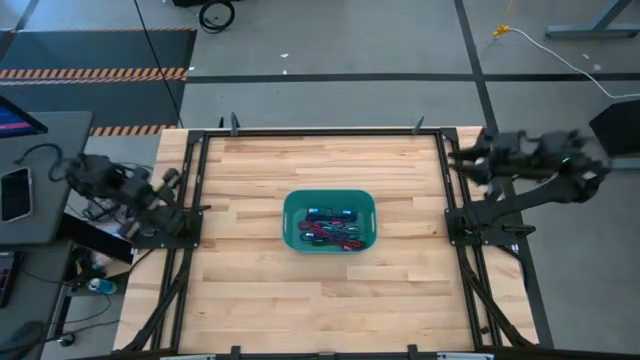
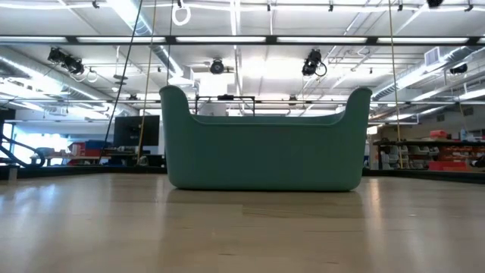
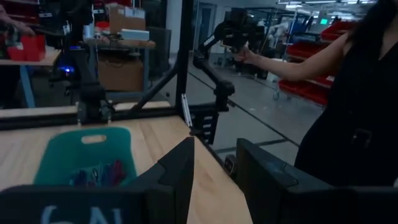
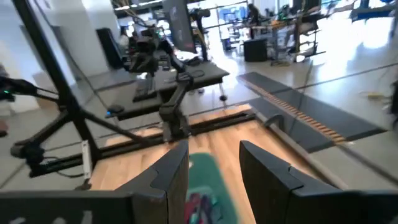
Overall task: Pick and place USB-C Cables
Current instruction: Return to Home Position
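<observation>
Cables (image 1: 330,228): lying bundled together inside the bin (image 1: 289,222); red, teal and dark strands can be made out. Bin: upright at the centre of the table (image 1: 330,310). Left gripper (image 3: 214,163): fingers spread, holding nothing, at the table's left edge. Right gripper (image 4: 214,163): fingers spread, holding nothing, at the right edge. Both are well apart from the bin. A person (image 3: 348,93) stands off the table.

The right end effector (image 4: 214,148), fingers apart, overlooks cables (image 4: 200,204) in the teal bin (image 4: 208,167).

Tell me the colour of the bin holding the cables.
The bin is plain teal green; the low view shows it best.
</observation>
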